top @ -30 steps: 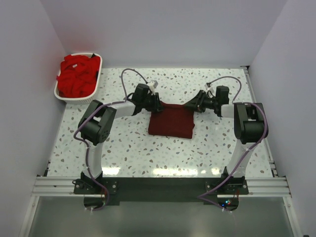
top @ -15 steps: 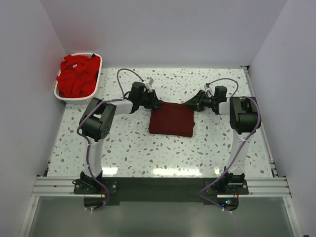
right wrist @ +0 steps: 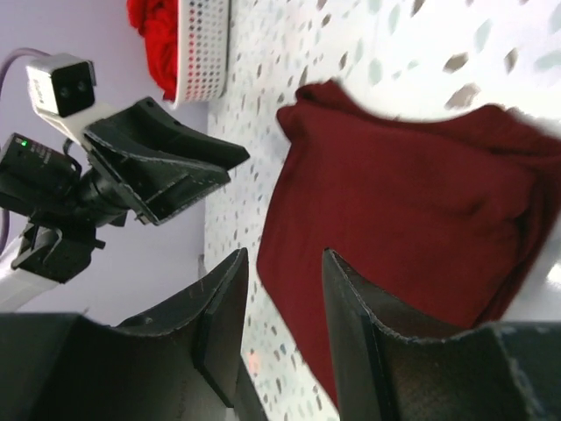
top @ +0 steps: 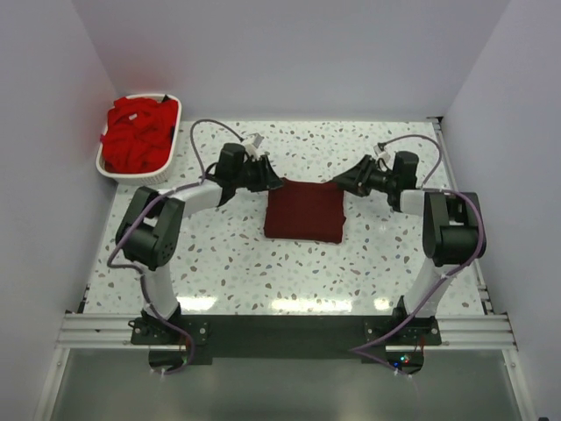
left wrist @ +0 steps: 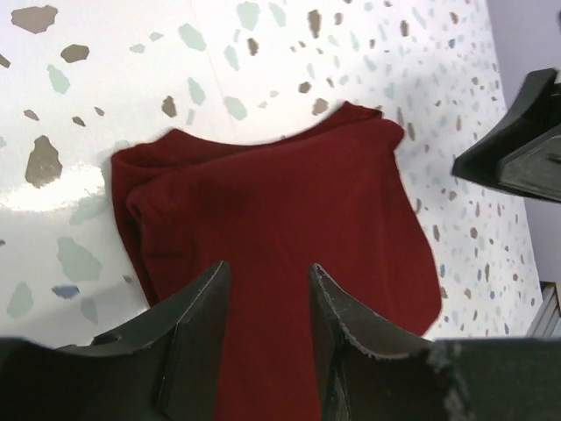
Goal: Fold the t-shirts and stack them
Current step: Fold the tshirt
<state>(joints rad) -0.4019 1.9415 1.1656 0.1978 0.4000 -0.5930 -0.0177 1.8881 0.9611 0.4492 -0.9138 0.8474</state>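
— So, where do we find the maroon shirt (top: 303, 215)?

— We see it folded into a flat, squarish pad on the speckled tabletop (top: 228, 254), about midway between left and right.

— And the left jaws?

— They sit just beside its far left corner. Looking down from the left wrist, we see the two fingers (left wrist: 188, 333) standing partly apart with nothing clamped between them. Only the shirt lies beneath the gap.

— What about the right jaws?

— We find them just beside the far right corner, facing the left ones across the cloth. Their fingers (right wrist: 219, 324) are parted by a similar amount, and again we see nothing gripped, only maroon cloth and some tabletop showing through the gap. We cannot tell whether any fingertip touches the cloth.

— And the other shirts?

— We see the red shirts (top: 136, 136) heaped loosely in a white basket (top: 131, 176) at the far left corner of the tabletop, well apart from the maroon one.
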